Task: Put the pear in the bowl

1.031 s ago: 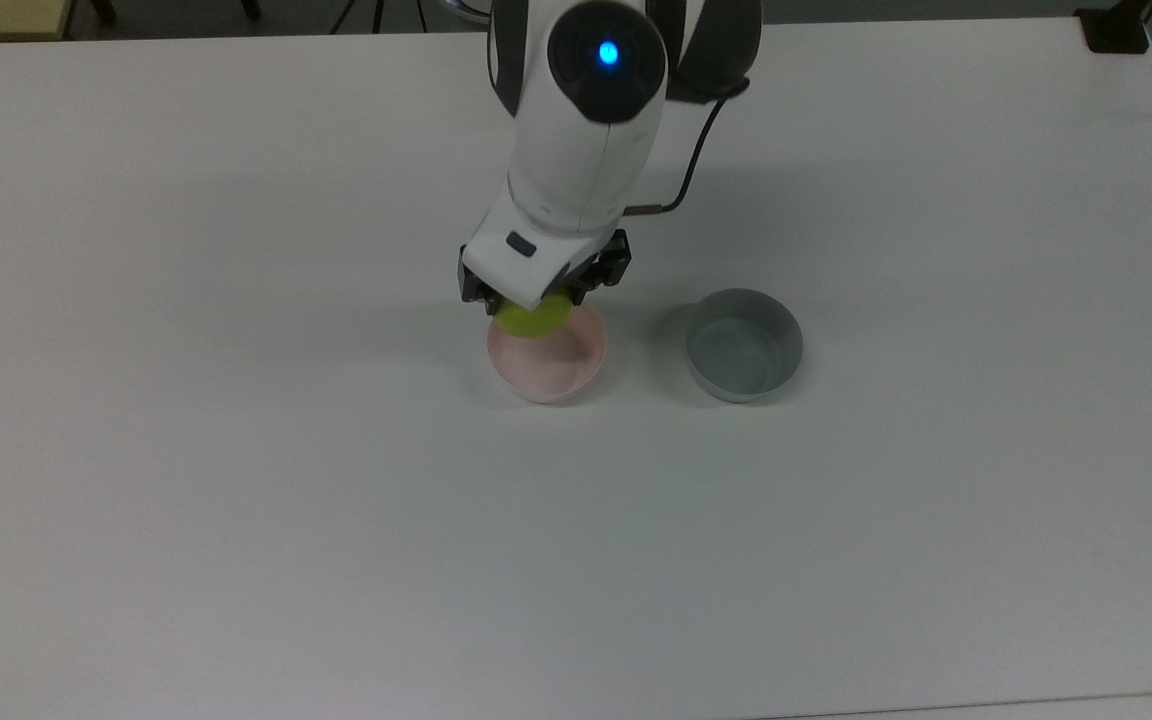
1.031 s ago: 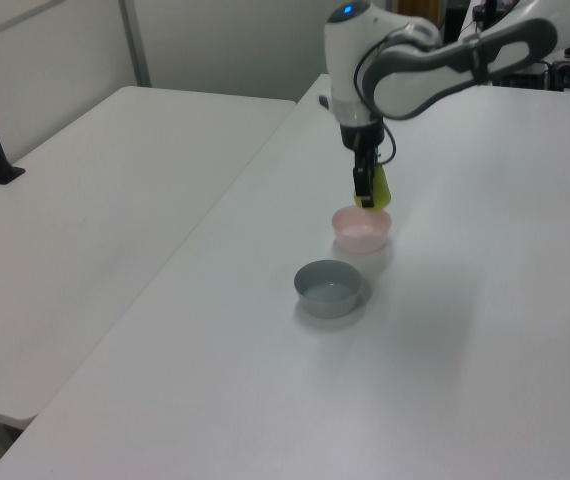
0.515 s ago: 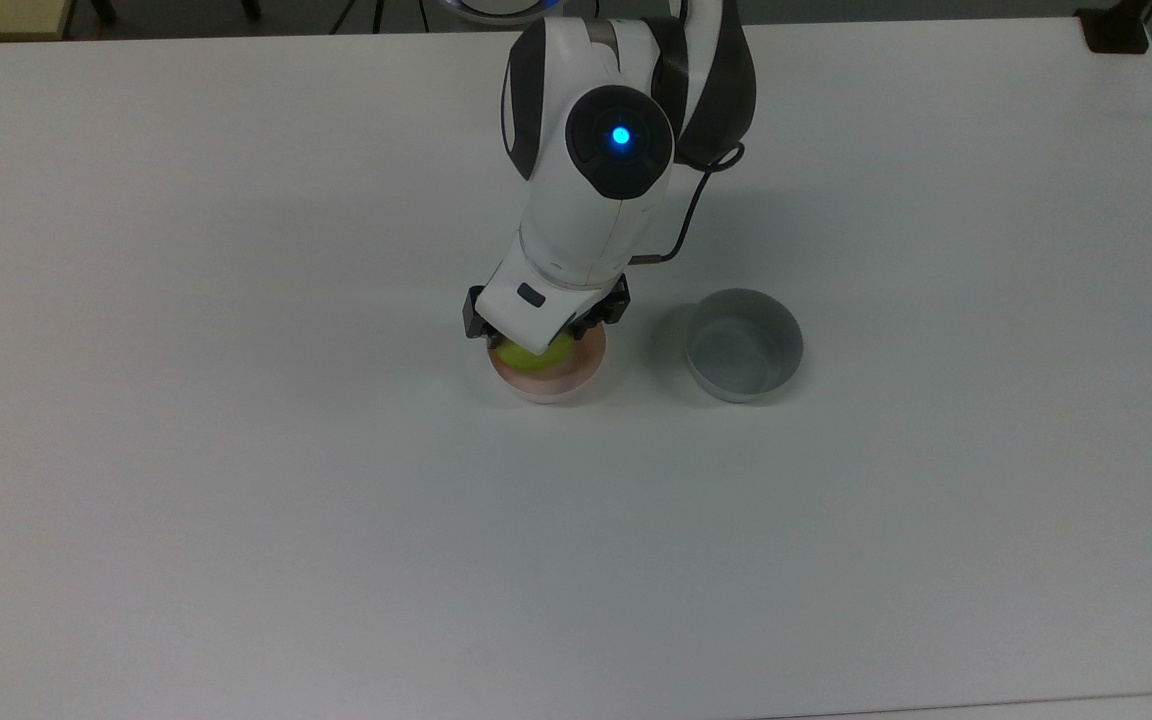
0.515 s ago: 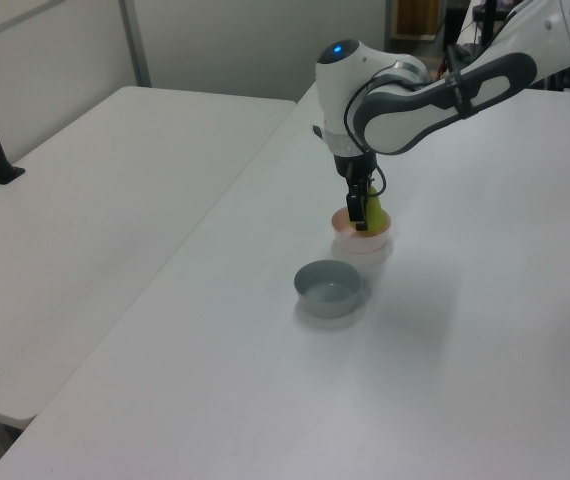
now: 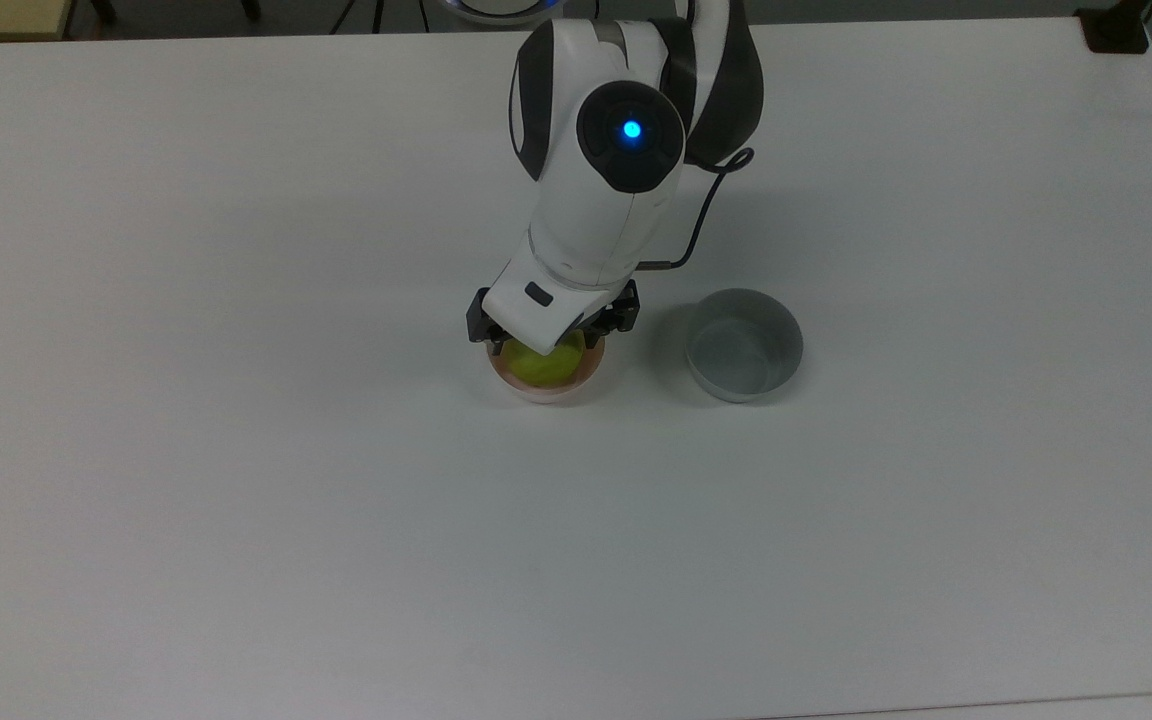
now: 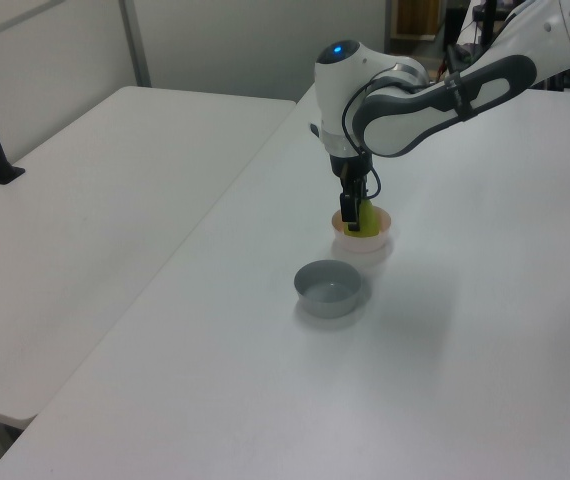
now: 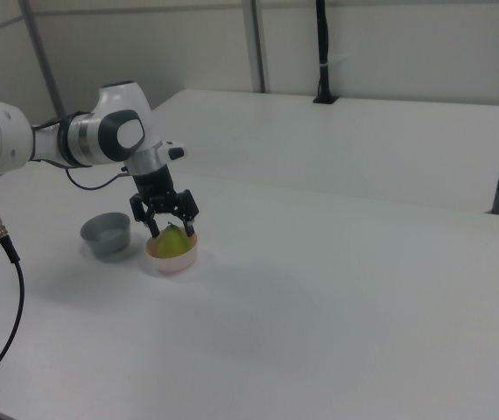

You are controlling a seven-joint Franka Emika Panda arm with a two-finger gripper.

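Yellow-green against pale pink, the pear (image 5: 547,366) sits down inside the bowl (image 5: 576,385) on your white table (image 5: 236,450); in the right view you can see it (image 7: 172,244) resting within the bowl's (image 7: 179,260) rim. Your gripper (image 7: 172,229) hangs directly over it with its fingers (image 7: 155,226) spread to either side of the fruit's top, and you cannot tell from any view whether the pads touch it. You'll find the grey bowl (image 5: 744,345) just beside the pink one, on the top view's right, apart from it and holding nothing
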